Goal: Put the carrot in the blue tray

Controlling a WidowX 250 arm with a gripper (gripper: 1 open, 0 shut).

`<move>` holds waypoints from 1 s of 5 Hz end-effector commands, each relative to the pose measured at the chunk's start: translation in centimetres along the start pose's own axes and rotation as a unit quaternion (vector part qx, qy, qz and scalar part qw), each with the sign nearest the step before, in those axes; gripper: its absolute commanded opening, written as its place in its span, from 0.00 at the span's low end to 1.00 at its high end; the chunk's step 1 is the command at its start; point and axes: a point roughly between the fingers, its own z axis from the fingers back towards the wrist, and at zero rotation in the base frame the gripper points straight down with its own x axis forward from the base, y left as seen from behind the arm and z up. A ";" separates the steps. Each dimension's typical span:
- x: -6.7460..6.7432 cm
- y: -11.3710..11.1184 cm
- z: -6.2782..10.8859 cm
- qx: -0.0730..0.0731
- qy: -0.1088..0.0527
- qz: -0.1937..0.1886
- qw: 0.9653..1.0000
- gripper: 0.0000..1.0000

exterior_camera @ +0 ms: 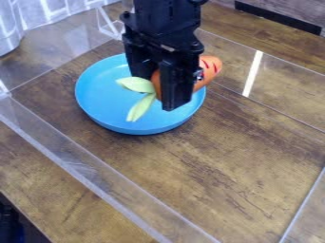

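The round blue tray (102,95) sits on the wooden table near the middle of the view. My black gripper (169,93) points straight down over the tray's right half and is shut on the carrot (207,68). The carrot's orange body sticks out to the right of the fingers, over the tray's right rim. Its pale yellow-green leaves (137,100) spread to the left and downward over the blue surface. Whether the carrot touches the tray is hidden by the fingers.
A clear plastic wall (76,161) runs around the work area along the front and left. The wooden table (241,161) extends to the right and front of the tray. A grey object (7,33) stands at the far left edge.
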 end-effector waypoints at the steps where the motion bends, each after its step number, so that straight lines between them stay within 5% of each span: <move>1: 0.6 0.7 1.6 0.005 -0.028 0.007 1.000 0.00; 3: 0.6 0.7 1.6 -0.001 -0.029 0.006 1.000 0.00; 5: 2.5 3.0 1.6 0.011 -0.042 0.044 0.998 0.00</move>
